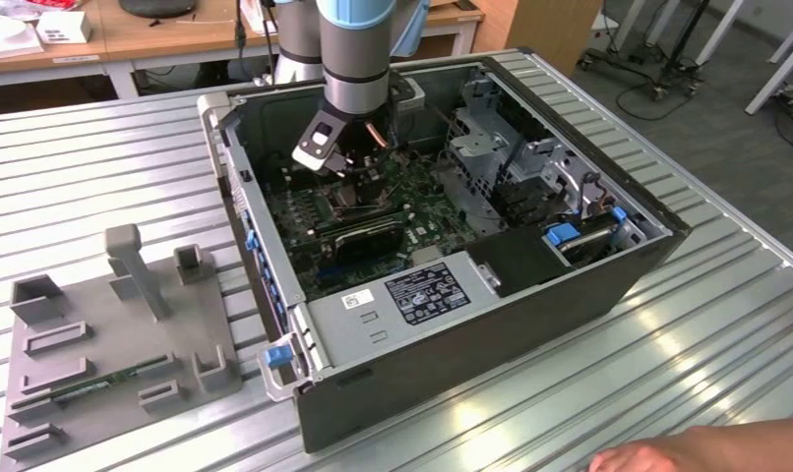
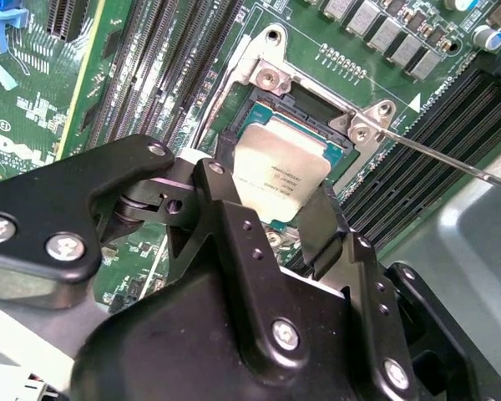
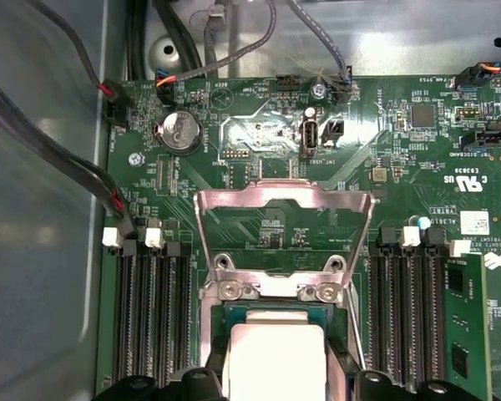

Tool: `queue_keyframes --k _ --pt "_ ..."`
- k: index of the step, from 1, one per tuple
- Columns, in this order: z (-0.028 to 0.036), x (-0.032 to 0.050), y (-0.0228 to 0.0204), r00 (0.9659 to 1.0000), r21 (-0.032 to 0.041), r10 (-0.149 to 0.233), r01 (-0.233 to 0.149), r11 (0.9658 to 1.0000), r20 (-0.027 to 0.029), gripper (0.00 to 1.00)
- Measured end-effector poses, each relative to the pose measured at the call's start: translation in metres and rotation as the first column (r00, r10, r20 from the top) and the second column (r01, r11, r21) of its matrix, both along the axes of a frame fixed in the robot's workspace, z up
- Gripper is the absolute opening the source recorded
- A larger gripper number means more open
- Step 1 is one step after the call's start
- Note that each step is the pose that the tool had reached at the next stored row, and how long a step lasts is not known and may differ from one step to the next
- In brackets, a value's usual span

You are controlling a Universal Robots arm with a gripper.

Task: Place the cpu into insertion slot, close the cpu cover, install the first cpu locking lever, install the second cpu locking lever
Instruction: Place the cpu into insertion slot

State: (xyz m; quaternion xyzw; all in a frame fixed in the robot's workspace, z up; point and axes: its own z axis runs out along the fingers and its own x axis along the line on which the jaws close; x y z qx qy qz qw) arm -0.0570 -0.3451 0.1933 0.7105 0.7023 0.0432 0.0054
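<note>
The gripper (image 2: 275, 182) has its fingers drawn in against two opposite edges of the cpu (image 2: 280, 167) and appears to be gripping it. The cpu sits directly over the insertion slot (image 2: 305, 104), squared to the slot's rim and seemingly not quite seated. The cpu cover (image 3: 225, 200) stands swung open beyond the slot's hinge edge, leaving the slot uncovered.

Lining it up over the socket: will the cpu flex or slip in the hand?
Probably stiff: the cpu is a flat, metal-topped square. It could slip, since the hand pinches only its thin edges. Likely light, being so thin.
</note>
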Motion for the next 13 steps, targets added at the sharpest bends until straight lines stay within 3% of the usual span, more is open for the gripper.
queue_keyframes --k 13 --pt "-0.0006 -0.0028 0.0000 0.9997 -0.0002 -0.026 0.026 0.9997 -0.0002 0.54"
